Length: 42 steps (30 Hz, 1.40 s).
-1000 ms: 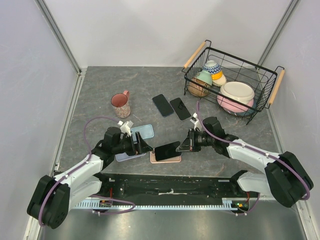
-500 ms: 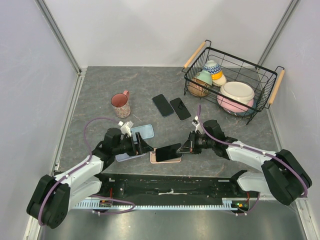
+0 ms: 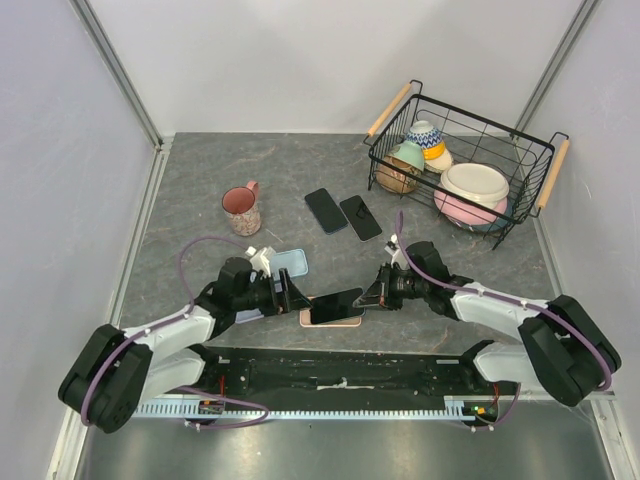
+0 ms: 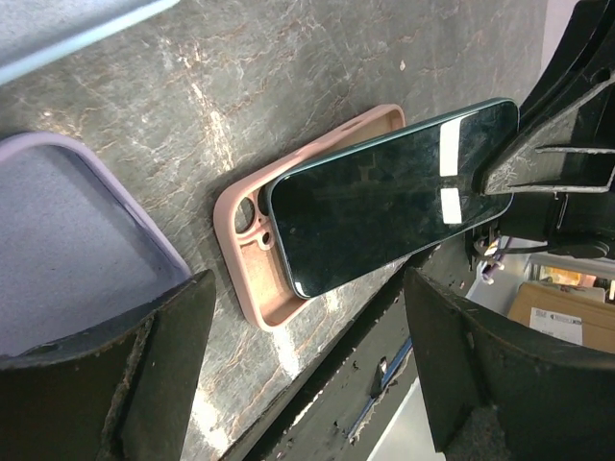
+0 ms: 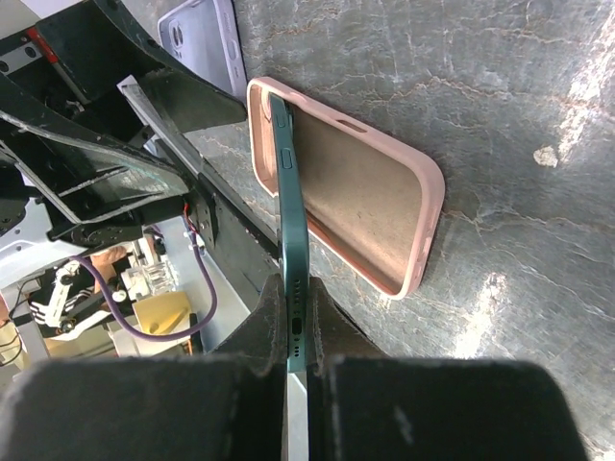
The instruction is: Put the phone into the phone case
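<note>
A dark teal phone with a black screen hangs tilted over a pink phone case, which lies open side up at the table's near edge. The phone's left end rests at the case's camera end; its right end is raised. My right gripper is shut on that raised bottom end of the phone, fingers on its front and back. My left gripper stands open just left of the case, its fingers apart and the left ends of the phone and case in view between them.
A lilac case lies beside my left fingers and a light blue case behind it. Farther back are a pink mug, two dark phones and a wire basket of bowls. The black table front runs just below the pink case.
My left gripper has slid a little right, closer to the pink case. The right gripper has lowered the phone slightly onto the case.
</note>
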{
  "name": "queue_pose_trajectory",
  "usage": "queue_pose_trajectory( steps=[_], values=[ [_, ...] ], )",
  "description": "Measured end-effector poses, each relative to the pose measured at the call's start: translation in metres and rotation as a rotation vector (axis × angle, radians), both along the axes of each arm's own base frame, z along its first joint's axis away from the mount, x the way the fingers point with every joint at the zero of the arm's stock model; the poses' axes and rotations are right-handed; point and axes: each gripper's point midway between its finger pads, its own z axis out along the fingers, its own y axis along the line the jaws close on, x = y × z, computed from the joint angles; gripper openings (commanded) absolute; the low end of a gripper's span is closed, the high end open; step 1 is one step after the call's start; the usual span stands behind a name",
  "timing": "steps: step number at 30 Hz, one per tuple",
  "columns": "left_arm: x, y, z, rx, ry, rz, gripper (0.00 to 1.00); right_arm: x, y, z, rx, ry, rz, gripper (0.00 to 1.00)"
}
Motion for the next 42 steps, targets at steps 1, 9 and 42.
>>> queue_pose_trajectory(
  steps=[1, 9, 42],
  values=[
    [-0.001, -0.002, -0.001, -0.001, 0.003, -0.006, 0.85, 0.000, 0.000, -0.001, 0.000, 0.001, 0.000, 0.00],
    [-0.007, -0.015, -0.006, 0.007, 0.023, -0.045, 0.85, 0.003, 0.003, -0.008, 0.001, 0.012, 0.006, 0.00],
    [0.013, -0.019, 0.046, 0.089, -0.102, 0.034, 0.81, 0.009, 0.015, -0.020, 0.035, 0.013, 0.028, 0.00]
  ],
)
